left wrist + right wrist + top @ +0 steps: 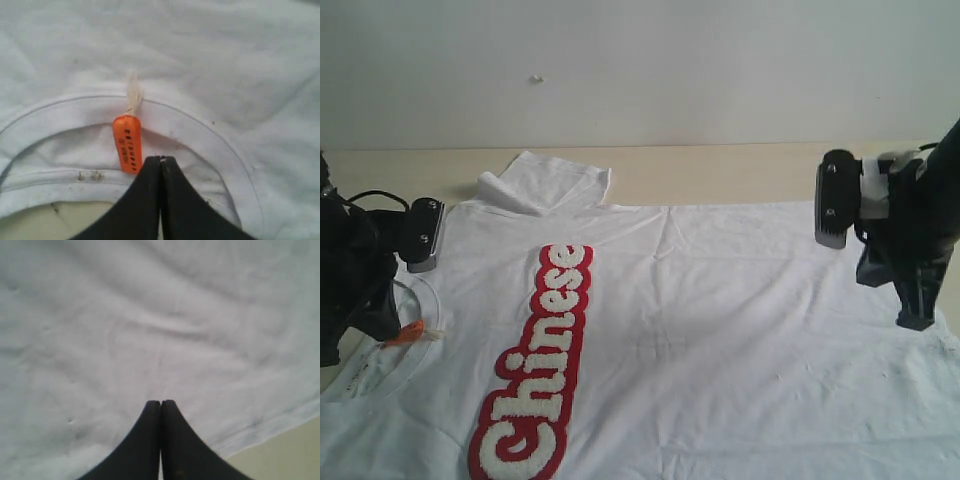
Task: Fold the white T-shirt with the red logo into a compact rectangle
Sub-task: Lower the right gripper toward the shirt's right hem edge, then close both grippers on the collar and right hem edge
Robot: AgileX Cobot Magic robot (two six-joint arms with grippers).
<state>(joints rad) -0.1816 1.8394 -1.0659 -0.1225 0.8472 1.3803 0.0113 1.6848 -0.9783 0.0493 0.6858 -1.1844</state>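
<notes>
The red logo [537, 370] on the white T-shirt [740, 330] reads "Chinese".

Holds the left gripper [160, 159] closed, black fingers [142, 200] pressed flat together with no gap at the tips. Holds the right gripper [160, 402] the same way, tip against tip. Poses the left arm [355, 270] low at the left edge of the exterior view and the right arm [910, 230] at the right edge, well apart, both wrists angled downward.
</notes>
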